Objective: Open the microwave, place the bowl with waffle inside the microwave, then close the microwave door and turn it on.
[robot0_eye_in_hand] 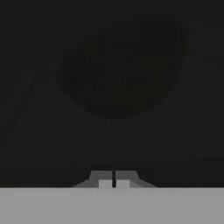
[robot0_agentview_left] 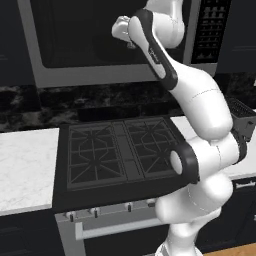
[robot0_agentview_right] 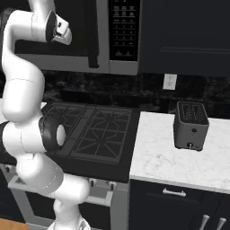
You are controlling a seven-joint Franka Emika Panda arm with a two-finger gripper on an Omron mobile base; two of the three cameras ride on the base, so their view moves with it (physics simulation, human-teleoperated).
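The microwave [robot0_agentview_left: 35,50] hangs above the stove, and the microwave door [robot0_agentview_left: 75,75] lies flush with its grey frame. The black bar handle [robot0_agentview_right: 93,36] and the button panel [robot0_agentview_right: 123,27] stand to the right of the hand. My gripper [robot0_eye_in_hand: 113,179] is raised close against the dark door glass [robot0_eye_in_hand: 113,131], its fingertips pressed together with nothing between them. My hand [robot0_agentview_right: 63,32] sits just left of the handle. Through the glass a dim round shape [robot0_eye_in_hand: 118,65] shows; whether it is the turntable or the bowl I cannot tell. The bowl and waffle are out of view.
A black gas stove [robot0_agentview_left: 115,150] lies below the arm, with oven knobs and a horizontal handle [robot0_agentview_left: 115,227] in front. White marble counters [robot0_agentview_left: 25,165] flank it. A small dark grey toaster [robot0_agentview_right: 191,126] stands on the right counter [robot0_agentview_right: 179,166], below a wall outlet [robot0_agentview_right: 170,81].
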